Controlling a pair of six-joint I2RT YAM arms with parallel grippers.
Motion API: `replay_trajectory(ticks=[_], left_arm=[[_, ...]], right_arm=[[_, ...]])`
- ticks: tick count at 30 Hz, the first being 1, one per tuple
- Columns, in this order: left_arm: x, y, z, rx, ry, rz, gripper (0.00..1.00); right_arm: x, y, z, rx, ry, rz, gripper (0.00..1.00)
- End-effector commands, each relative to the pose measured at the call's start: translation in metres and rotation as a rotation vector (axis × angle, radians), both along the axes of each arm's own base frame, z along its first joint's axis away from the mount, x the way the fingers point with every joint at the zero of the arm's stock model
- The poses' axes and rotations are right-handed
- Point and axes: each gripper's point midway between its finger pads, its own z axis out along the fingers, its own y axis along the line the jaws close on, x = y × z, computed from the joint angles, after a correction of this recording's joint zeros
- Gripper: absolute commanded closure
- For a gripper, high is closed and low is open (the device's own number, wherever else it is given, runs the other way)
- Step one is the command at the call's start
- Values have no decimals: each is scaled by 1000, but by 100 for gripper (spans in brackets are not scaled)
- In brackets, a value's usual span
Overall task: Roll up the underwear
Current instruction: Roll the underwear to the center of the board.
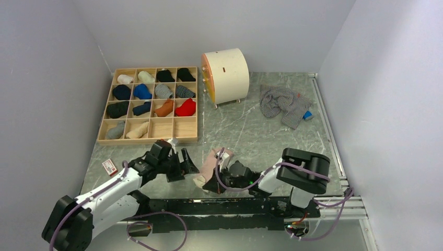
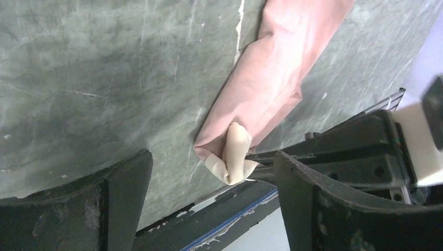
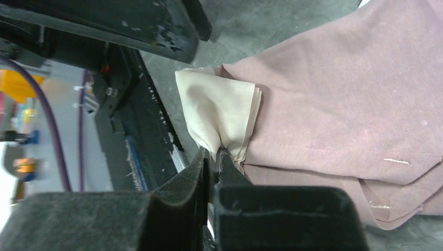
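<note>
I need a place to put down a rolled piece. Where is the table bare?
The marble table is bare between the white drum, the striped underwear and the pink underwear. Crowded: the near edge, where the left claw and right claw meet, and the wooden tray at back left.

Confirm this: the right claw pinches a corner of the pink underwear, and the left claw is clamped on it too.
Wrong on the left claw: it stands open, gripping nothing, as the left wrist view shows. The right claw does pinch a corner of the pink underwear.
</note>
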Motion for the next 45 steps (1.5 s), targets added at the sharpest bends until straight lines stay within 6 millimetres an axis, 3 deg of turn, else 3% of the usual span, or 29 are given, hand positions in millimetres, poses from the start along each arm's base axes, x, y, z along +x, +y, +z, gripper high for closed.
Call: replay_trajectory(ticks=[1, 6, 11, 21, 26, 29, 33, 36, 39, 45], left_arm=[[13, -2, 18, -20, -112, -13, 10], [10, -8, 19, -56, -128, -59, 11], [6, -16, 16, -91, -111, -103, 11], [-7, -12, -17, -28, 62, -69, 20], [-10, -18, -24, -5, 105, -56, 24], [-16, -18, -33, 36, 137, -68, 37], [-16, -13, -44, 69, 169, -38, 63], [-15, -11, -48, 92, 171, -33, 80], [-13, -11, -50, 106, 173, -37, 95], [-12, -15, -49, 111, 184, -68, 95]], right_arm=[[-12, -1, 15, 128, 212, 31, 100], [-4, -5, 14, 158, 353, 5, 100], [1, -8, 2, 106, 419, -27, 100], [7, -12, -6, 96, 453, -64, 99], [9, -15, -8, 101, 470, -76, 99], [11, -15, -6, 106, 463, -84, 98], [14, -16, -3, 102, 425, -84, 97], [17, -19, 0, 90, 367, -80, 90], [21, -20, 14, 101, 248, -50, 74], [38, -26, 38, -22, -95, -4, 45]])
